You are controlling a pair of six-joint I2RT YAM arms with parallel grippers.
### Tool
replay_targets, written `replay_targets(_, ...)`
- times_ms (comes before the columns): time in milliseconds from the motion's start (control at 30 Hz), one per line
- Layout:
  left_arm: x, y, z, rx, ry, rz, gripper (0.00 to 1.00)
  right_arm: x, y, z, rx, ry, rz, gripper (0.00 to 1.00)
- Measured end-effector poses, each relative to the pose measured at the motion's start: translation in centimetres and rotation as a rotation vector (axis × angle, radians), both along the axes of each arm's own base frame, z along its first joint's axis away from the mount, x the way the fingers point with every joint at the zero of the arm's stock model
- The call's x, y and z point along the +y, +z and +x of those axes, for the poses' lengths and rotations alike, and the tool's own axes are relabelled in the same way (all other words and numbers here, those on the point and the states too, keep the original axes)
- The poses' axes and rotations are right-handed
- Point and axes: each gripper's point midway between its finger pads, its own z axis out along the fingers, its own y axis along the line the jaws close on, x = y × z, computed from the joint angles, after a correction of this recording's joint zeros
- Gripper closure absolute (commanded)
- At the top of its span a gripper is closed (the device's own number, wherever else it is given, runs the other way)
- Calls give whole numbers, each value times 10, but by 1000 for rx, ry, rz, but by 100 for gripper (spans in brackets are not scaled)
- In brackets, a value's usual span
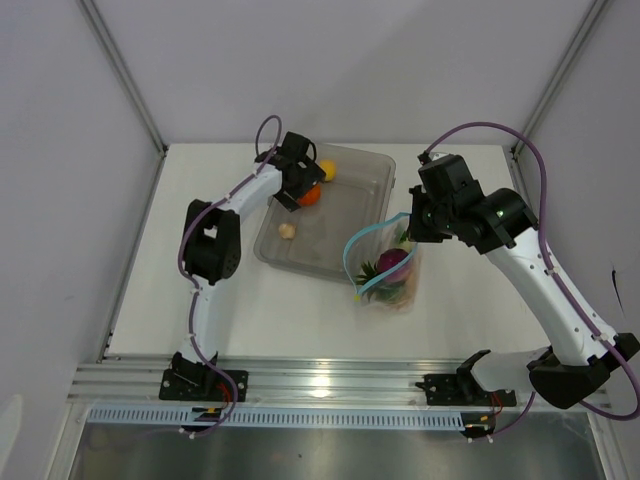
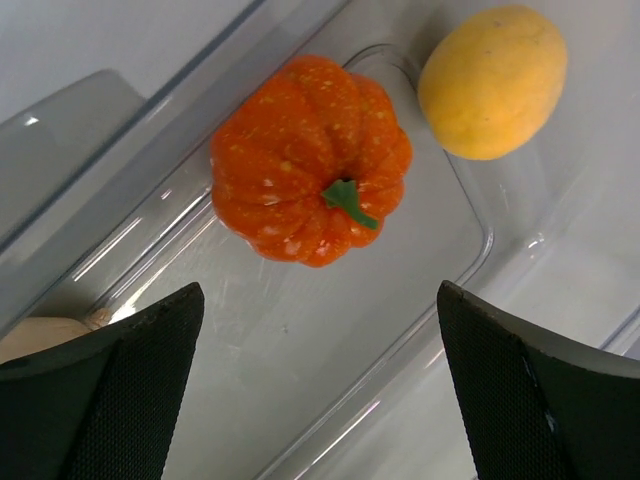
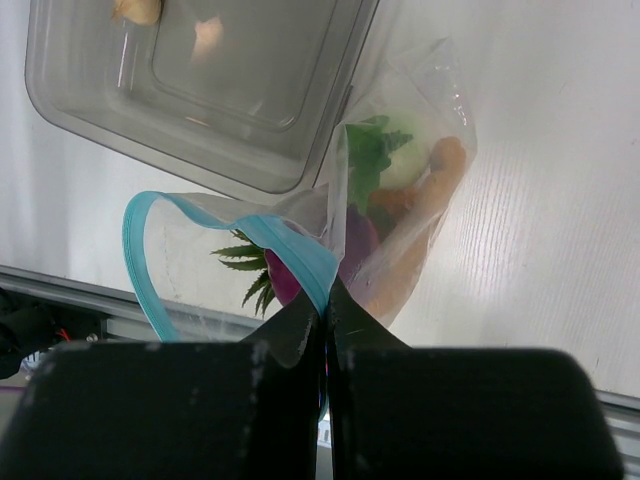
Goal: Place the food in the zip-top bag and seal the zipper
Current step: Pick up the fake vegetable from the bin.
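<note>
A: Zip-top bag (image 3: 432,100) stands on the worktop at the tray's (image 1: 376,160) four o'clock, its limp zipper (image 3: 285,240) pinched in the right end effector (image 3: 327,292).
B: Pumpkin (image 2: 310,160)?
A: In the tray, at the fingertips of the wide-open left end effector (image 2: 318,300). Probably light, hard, slick; pinch across its ribs.

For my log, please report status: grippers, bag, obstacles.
Left gripper open above pumpkin in tray. Right gripper shut on zipper, bag mouth open. Nothing seen blocking.
</note>
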Motion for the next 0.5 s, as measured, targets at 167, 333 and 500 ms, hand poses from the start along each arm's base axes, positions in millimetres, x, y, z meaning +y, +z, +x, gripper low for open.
replay_targets(167, -1, -5, 0, 21, 91, -50, 2, 0, 0, 0, -2, 5, -5, 100)
replay_targets(333, -2, -3, 7, 5, 156, -84, 2, -2, 0, 1, -5, 3, -13, 100)
replay_targets(500, -2, -4, 15, -9, 208, -107, 1, -2, -1, 1, -7, 8, -18, 100)
